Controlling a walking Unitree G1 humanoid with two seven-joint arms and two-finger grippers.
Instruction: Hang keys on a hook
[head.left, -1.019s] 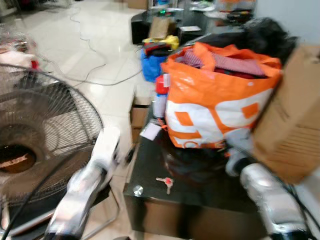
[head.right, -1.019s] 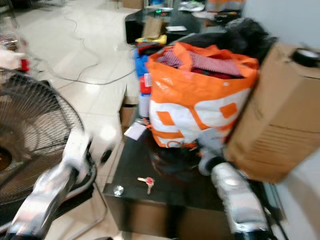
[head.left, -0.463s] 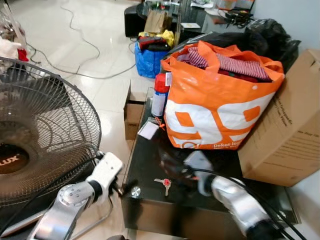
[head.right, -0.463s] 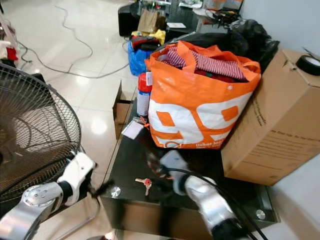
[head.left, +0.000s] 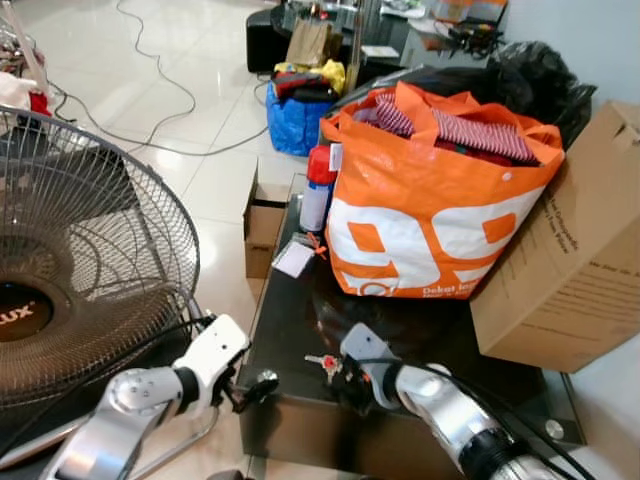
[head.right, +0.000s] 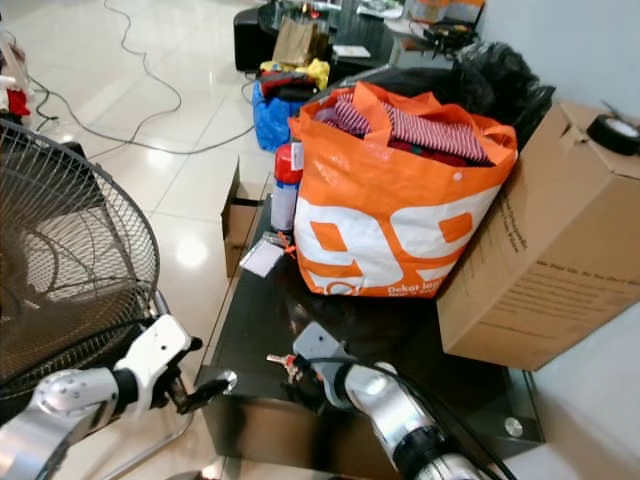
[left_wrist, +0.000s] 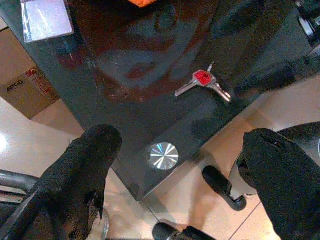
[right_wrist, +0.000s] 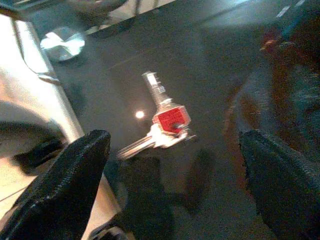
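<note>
Glossy black table (head.left: 290, 320) is flanked on the left by a large fan (head.left: 80, 270). Left gripper (head.left: 250, 388) is held with fingers spread at the table's front corner. Keys (head.left: 322, 362) lie flat near the front edge, and right gripper (right_wrist: 175, 165) is spread above them. An orange bag (head.left: 430, 200) and a cardboard box (head.left: 570, 270) are set behind.

Glossy pale tile floor (head.left: 210, 190) crossed by cables (head.left: 165, 75); large fan (head.left: 80, 260) at left, black glass bench (head.left: 290, 320) carrying orange bag (head.left: 430, 215) and cardboard box (head.left: 575, 260), grey wall (head.left: 570, 30) behind.
</note>
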